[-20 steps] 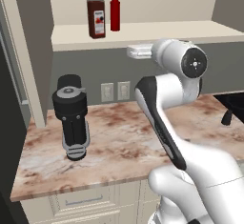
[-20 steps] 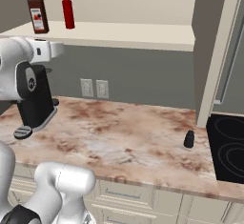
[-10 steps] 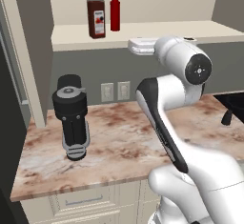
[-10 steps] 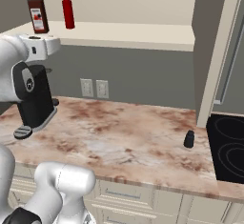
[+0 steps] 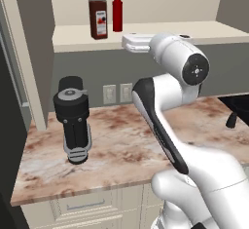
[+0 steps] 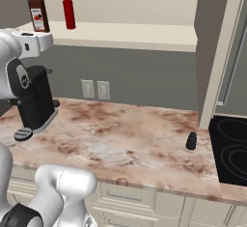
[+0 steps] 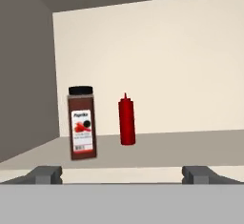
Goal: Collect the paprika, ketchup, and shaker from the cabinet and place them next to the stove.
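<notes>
On shelf [image 7: 157, 149]: paprika [image 7: 82, 123], ketchup [image 7: 126, 120] upright.

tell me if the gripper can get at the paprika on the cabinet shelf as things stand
Probably yes. The open gripper faces the paprika at shelf height, with nothing between them. The ketchup stands apart beside it, leaving room for the fingers.
</notes>
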